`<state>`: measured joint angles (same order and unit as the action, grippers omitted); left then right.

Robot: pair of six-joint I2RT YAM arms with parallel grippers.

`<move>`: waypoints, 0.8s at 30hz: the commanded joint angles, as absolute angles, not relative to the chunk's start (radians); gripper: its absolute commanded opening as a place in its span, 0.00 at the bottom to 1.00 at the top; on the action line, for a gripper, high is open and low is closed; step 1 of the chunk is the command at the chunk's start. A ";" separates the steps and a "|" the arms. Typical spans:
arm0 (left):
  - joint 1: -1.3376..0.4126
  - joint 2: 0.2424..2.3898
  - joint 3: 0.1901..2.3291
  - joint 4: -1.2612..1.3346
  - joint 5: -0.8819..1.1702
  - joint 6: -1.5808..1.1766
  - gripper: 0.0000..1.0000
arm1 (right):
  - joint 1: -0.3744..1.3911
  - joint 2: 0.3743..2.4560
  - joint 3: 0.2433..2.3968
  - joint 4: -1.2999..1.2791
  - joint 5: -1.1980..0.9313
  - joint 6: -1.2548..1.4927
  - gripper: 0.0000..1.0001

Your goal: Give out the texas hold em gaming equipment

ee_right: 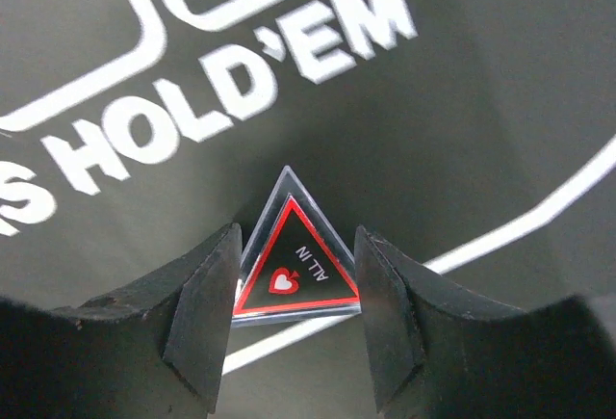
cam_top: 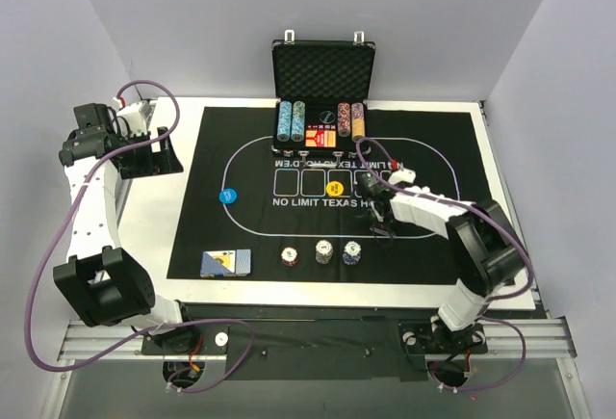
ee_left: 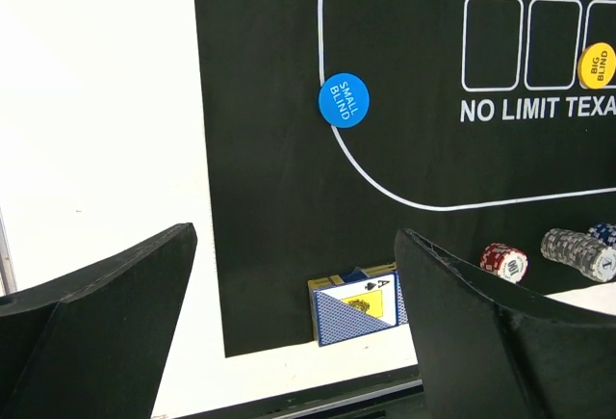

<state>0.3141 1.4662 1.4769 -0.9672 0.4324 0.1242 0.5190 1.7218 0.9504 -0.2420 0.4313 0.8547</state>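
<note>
Two padded fingers [ee_right: 197, 303] of the right hand [ee_right: 296, 246] bracket the black-and-red triangular "ALL IN" marker [ee_right: 294, 267] held just over the black mat with white lettering [ee_right: 433, 130]. They already pinch it. The set-down step looks under way, and it likely calls next for the fingers to open and let go. The left hand [ee_left: 296, 236] hangs wide and empty over the white bench [ee_left: 96, 101]. Behind, the open black foam-lined case [cam_top: 322, 70] holds four columns of chips [cam_top: 292, 120].
</note>
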 commanded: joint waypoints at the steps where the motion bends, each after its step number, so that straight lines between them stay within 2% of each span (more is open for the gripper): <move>1: 0.322 1.434 1.508 -0.974 0.449 0.152 0.95 | 0.514 1.588 0.826 -0.455 0.518 0.933 0.45; 8: 0.321 1.419 1.496 -0.979 0.454 0.170 0.96 | 0.512 1.399 0.652 -0.509 0.493 0.995 0.44; 11: 0.324 1.419 1.505 -0.992 0.457 0.173 0.96 | 0.520 1.368 0.696 -0.531 0.495 0.982 0.46; 15: 0.321 1.413 1.509 -0.997 0.460 0.176 0.96 | 0.526 1.394 0.866 -0.532 0.525 0.872 0.56; 17: 0.321 1.414 1.508 -0.996 0.466 0.172 0.95 | 0.529 1.446 0.969 -0.483 0.474 0.799 0.65; 20: 0.321 1.417 1.511 -0.997 0.468 0.166 0.96 | 0.558 1.578 1.124 -0.398 0.349 0.662 0.72; 24: 0.322 1.422 1.516 -0.997 0.462 0.166 0.95 | 0.629 1.767 1.342 -0.432 0.304 0.545 0.76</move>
